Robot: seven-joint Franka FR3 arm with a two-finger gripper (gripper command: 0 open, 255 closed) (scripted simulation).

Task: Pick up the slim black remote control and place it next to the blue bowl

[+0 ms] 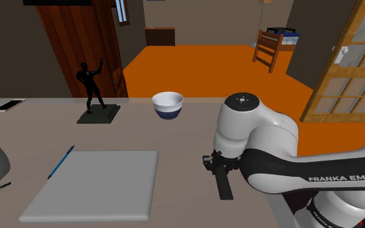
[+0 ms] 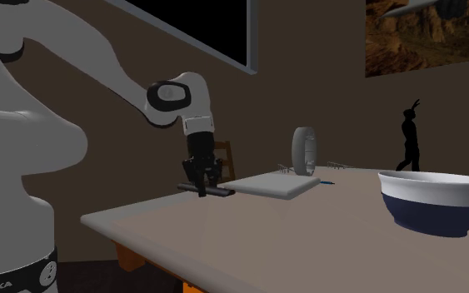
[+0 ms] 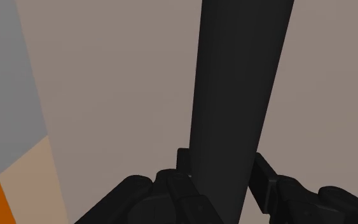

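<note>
Claw (image 1: 220,171) closed on slim black remote (image 1: 226,188), fingers (image 3: 269,181) pressing both long sides in wrist view. Remote roughly level, at near part of surface (image 1: 187,142), close beside arm's stand; cannot tell whether it rests on surface or hangs just above. Bowl (image 1: 168,105), white with blue base, well apart toward far edge. Grey pad (image 1: 96,184) lies on shoulder view's left of remote, blue pen (image 1: 61,162) beside pad. Black figurine (image 1: 91,87) stands near bowl.

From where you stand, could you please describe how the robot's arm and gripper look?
The arm has rounded white links with black joint bands; one band carries white FRANKA EMIKA lettering. The gripper is all black, with two blocky fingers.
</note>
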